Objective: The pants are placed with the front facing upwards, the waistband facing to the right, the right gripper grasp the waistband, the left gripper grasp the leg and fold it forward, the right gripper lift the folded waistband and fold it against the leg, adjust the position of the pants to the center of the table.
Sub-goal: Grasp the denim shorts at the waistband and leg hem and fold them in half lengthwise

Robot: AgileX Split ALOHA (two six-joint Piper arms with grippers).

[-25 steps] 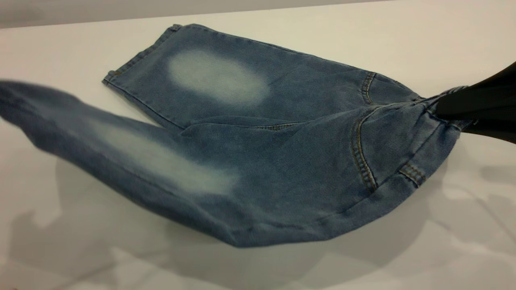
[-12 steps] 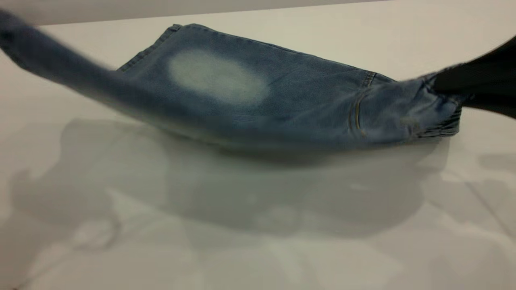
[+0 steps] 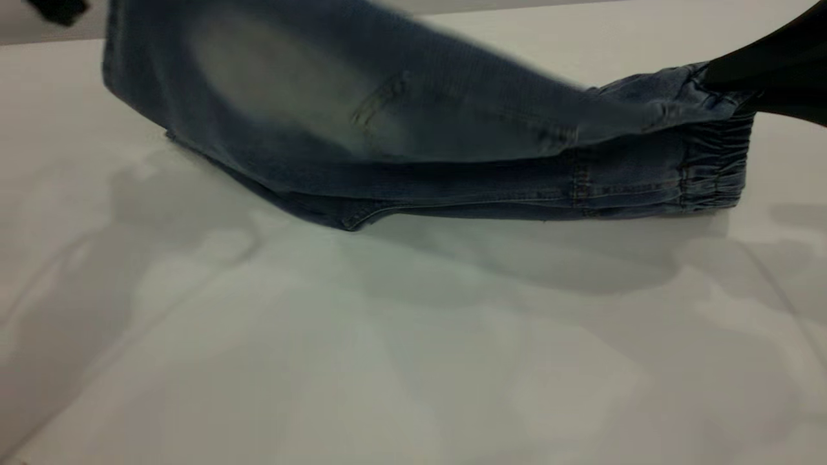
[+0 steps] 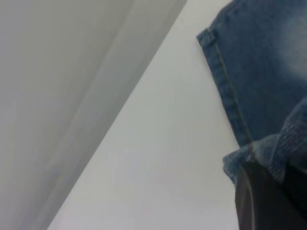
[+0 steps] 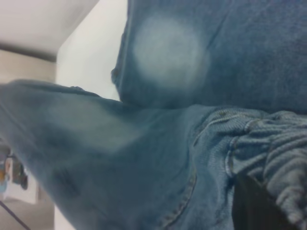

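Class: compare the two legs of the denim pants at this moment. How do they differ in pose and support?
The near leg is raised off the table, held by the left claw; the far leg lies flat on it. The near leg hangs over the far leg. Both are blue denim with a pale faded oval.

The pants (image 5: 240, 52) fill the view, one leg (with its pale faded oval) flat on the white surface (image 5: 91, 52), the other raised across it; the ruched waistband (image 5: 273, 148) bunches nearby.
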